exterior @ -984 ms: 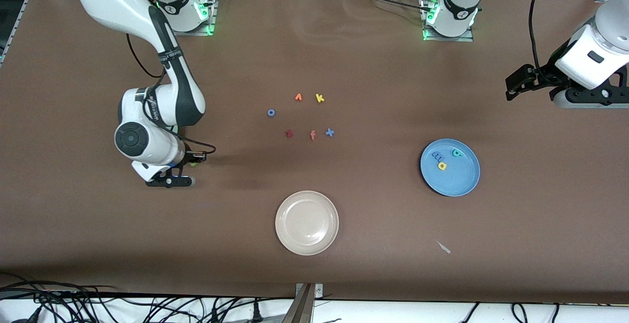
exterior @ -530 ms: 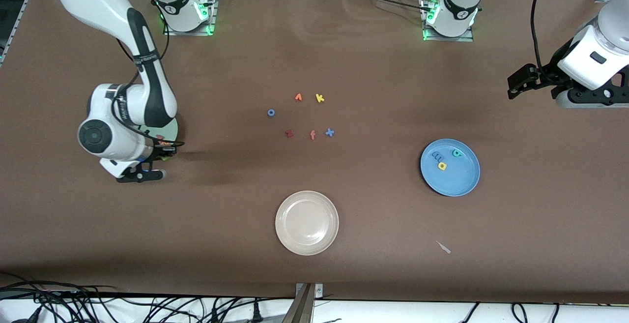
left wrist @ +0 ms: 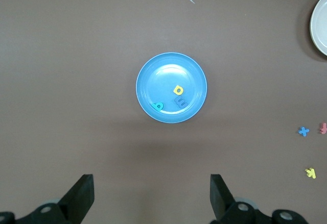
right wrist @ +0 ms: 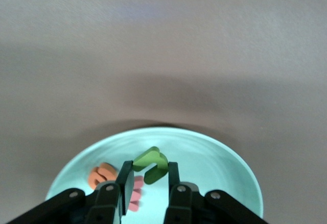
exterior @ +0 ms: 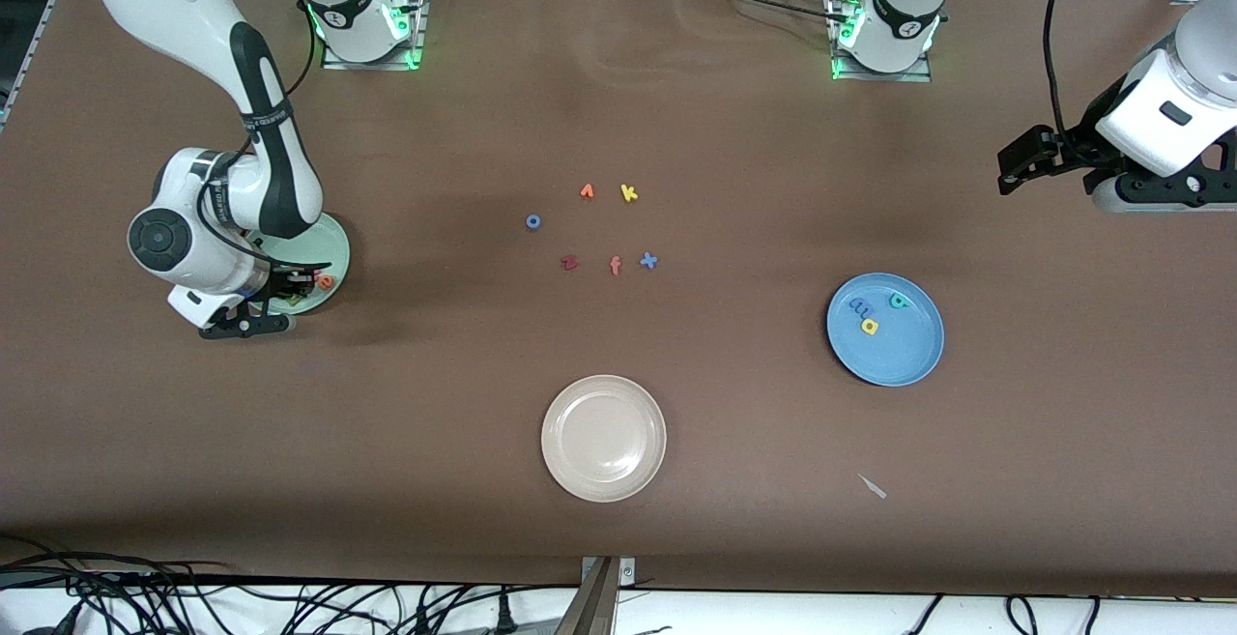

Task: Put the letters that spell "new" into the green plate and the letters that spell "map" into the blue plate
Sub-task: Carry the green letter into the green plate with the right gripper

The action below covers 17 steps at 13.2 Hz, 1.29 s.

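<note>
My right gripper (right wrist: 149,174) is shut on the green n (right wrist: 152,165) and holds it just above the pale green plate (right wrist: 219,157). The orange e (right wrist: 101,176) and the pink w (right wrist: 136,192) lie in that plate. In the front view the right gripper (exterior: 300,281) hangs over the green plate (exterior: 327,235) at the right arm's end of the table, next to the e (exterior: 326,280). The blue plate (exterior: 908,353) holds the blue m (exterior: 859,306), yellow a (exterior: 870,327) and teal p (exterior: 899,302). My left gripper (left wrist: 152,193) is open, empty and high over the table.
A beige plate (exterior: 604,480) sits nearest the front camera. Loose letters lie mid-table: an orange one (exterior: 587,191), yellow k (exterior: 629,192), blue o (exterior: 532,221), dark red z (exterior: 568,263), salmon f (exterior: 615,266), blue x (exterior: 648,261). A small scrap (exterior: 873,486) lies nearby.
The right arm has carried the green n toward its own end of the table, arriving over the green plate. The left arm has barely moved.
</note>
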Tool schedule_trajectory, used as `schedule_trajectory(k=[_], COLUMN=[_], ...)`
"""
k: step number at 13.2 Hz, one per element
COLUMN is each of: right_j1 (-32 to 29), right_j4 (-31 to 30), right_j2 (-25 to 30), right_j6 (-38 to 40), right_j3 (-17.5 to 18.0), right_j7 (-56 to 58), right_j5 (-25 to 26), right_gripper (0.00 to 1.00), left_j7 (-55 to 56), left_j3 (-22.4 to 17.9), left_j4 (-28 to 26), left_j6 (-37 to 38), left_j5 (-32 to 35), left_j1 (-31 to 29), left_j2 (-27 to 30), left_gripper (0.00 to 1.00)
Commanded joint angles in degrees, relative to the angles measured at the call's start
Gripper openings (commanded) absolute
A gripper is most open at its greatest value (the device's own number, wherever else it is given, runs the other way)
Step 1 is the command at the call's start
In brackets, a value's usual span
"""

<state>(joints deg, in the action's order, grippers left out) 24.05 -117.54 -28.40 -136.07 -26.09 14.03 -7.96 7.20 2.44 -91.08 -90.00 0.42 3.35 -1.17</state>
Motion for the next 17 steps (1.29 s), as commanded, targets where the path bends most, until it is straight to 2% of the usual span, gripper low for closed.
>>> schedule_trajectory(k=[1,7,8,10,14,17], right_j1=[-0.3,-0.3,-0.4,-0.9,-0.9,-0.8], right_j4=[-3.8,-5.0,-5.0,-4.7,-4.1,-0.3], right_j2=[3.8,6.0,6.0,6.0,6.1,6.1], right_j6=[-0.4,5.0,5.9,8.4,9.8,14.9], right_j3=[0.2,0.2,0.2,0.1,0.0,0.0], right_j7=[1.4,0.5,0.5,0.4,-0.2,-0.7], right_j5=[-0.7,-0.7,-1.6,-6.3,-6.4,-6.4], right_gripper=[0.14,0.15,0.27,1.00,1.00,1.00], left_j7=[-0.7,-0.7,-0.7,-0.6,-0.7,-0.7], left_j3=[-0.3,-0.2,-0.2,-0.1,0.0,0.0], left_j4=[1.1,1.2,1.1,1.1,1.3,1.3], left_j6=[1.1,1.5,1.5,1.5,1.5,1.5], left_j5=[-1.1,-1.1,-1.1,-1.0,0.3,0.3], left_j1=[0.3,0.3,0.3,0.3,0.4,0.7], left_j2=[-0.2,-0.2,-0.2,-0.3,-0.3,-0.3], left_gripper=[1.00,1.00,1.00,1.00,1.00,1.00])
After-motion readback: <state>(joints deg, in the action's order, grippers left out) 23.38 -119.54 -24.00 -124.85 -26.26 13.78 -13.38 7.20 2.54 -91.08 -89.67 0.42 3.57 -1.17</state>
